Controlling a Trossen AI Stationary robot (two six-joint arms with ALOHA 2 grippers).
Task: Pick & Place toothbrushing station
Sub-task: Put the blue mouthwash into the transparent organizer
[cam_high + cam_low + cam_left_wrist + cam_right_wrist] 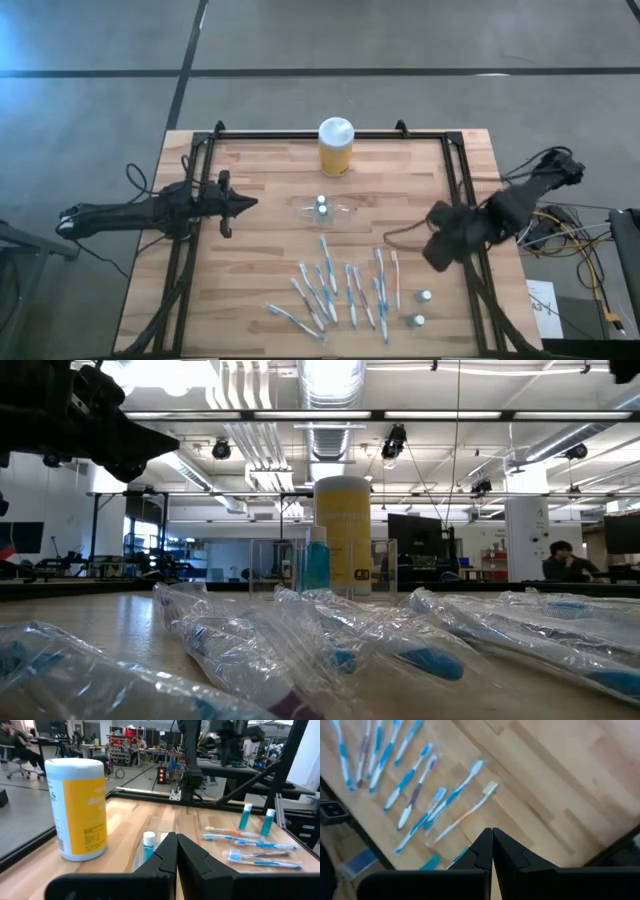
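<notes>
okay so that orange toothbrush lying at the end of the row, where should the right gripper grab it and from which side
Judging by its pose, grip the orange toothbrush at mid-handle, coming straight down with the right gripper. It lies flat at the row's right end, free on that side, so the fingers can straddle it.

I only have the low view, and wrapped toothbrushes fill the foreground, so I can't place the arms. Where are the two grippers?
Observer: The left gripper is over bare table, left of the clear holder. The right gripper is near the table's right edge, beside the toothbrushes.
Operator: Is either one holding anything?
Observer: No. Each wrist view shows its fingers shut together on nothing.
Operator: That blue tube in front of the yellow jar, is it in the holder?
Observer: It appears so: the white-capped tube stands within the holder's outline. Two more tubes stand right of the toothbrushes.
</notes>
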